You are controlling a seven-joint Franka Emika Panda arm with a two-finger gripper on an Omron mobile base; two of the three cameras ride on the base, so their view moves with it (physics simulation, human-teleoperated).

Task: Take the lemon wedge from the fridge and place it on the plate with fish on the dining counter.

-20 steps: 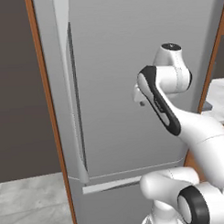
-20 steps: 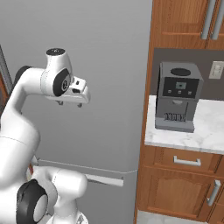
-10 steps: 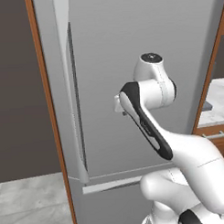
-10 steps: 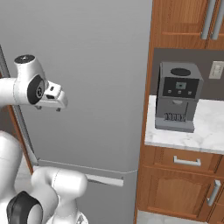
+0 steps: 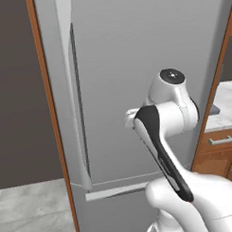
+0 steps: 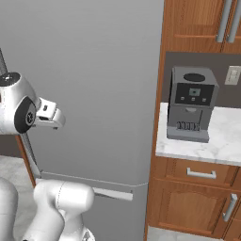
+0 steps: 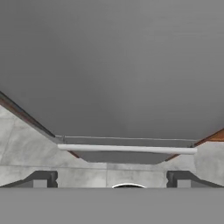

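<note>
Here, tool (image 7: 112, 180) (jaws wide, empty) before the shut fridge (image 7: 122, 65).

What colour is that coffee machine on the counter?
The coffee machine is dark grey with a black top panel, clearest in the right base view.

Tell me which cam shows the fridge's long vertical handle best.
Left base view: the handle runs nearly full height down the closed fridge door's left edge, unobstructed. Right base view catches just a sliver of it beside the arm. Hand view shows the door face and a horizontal bar low on the fridge, not the vertical handle.
</note>
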